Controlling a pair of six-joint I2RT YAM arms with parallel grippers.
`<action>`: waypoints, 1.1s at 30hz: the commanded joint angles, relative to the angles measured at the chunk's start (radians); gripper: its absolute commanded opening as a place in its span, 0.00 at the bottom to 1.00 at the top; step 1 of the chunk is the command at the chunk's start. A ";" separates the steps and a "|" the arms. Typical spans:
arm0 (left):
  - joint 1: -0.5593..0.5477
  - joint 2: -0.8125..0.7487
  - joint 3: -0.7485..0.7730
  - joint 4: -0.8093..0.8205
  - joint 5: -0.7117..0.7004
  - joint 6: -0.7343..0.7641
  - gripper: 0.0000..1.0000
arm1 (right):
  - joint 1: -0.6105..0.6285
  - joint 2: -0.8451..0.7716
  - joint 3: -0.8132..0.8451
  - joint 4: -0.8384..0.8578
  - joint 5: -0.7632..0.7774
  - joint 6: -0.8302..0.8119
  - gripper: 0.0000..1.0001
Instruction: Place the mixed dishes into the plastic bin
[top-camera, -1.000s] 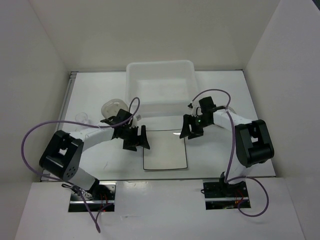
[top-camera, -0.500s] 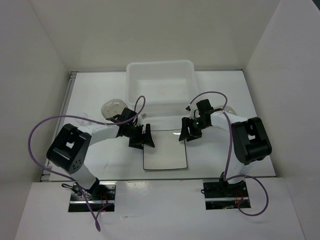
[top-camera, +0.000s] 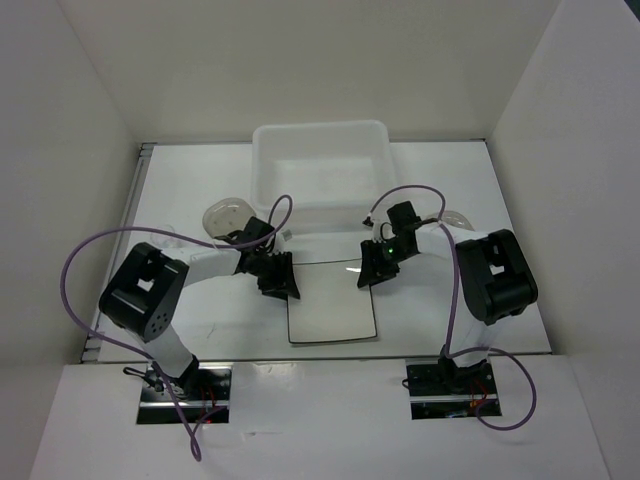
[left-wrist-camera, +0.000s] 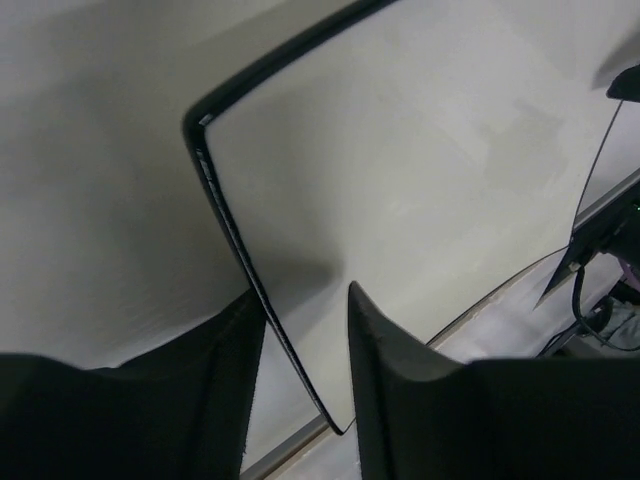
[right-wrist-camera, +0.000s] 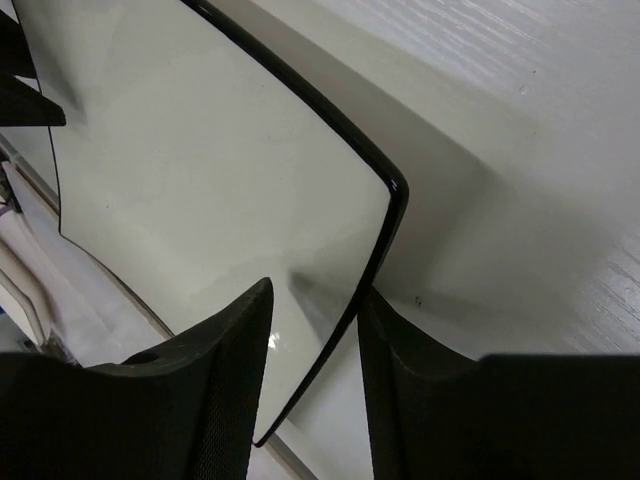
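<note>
The square white plate (top-camera: 330, 300) with its thin dark edge lies flat on the table, just in front of the plastic bin (top-camera: 318, 128). My left gripper (top-camera: 283, 278) straddles the plate's left edge. In the left wrist view the dark rim (left-wrist-camera: 225, 215) runs between the fingers of the gripper (left-wrist-camera: 303, 292), close against the left finger, with a gap to the right one. My right gripper (top-camera: 372, 268) straddles the right edge. There the rim (right-wrist-camera: 385, 225) sits by the right finger of the gripper (right-wrist-camera: 316, 288), with a gap to the left one. Both stand open around the plate.
A round greyish saucer (top-camera: 225, 215) lies left of the bin, behind the left arm. Another saucer (top-camera: 458, 217) sits right of the bin, behind the right arm. The bin holds nothing that I can see. White walls enclose the table on three sides.
Both grippers have moved inward onto the plate's side edges, and their jaws have narrowed around the rim. The plate has not moved.
</note>
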 joint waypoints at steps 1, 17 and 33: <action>-0.034 0.058 -0.003 0.058 -0.006 0.027 0.45 | 0.036 -0.034 -0.007 0.032 -0.123 -0.040 0.43; -0.043 -0.093 0.026 0.058 0.032 -0.036 0.26 | 0.036 -0.189 -0.007 -0.011 -0.346 -0.132 0.08; -0.043 -0.160 0.087 0.034 0.043 -0.065 0.17 | 0.025 -0.233 0.002 -0.028 -0.392 -0.151 0.00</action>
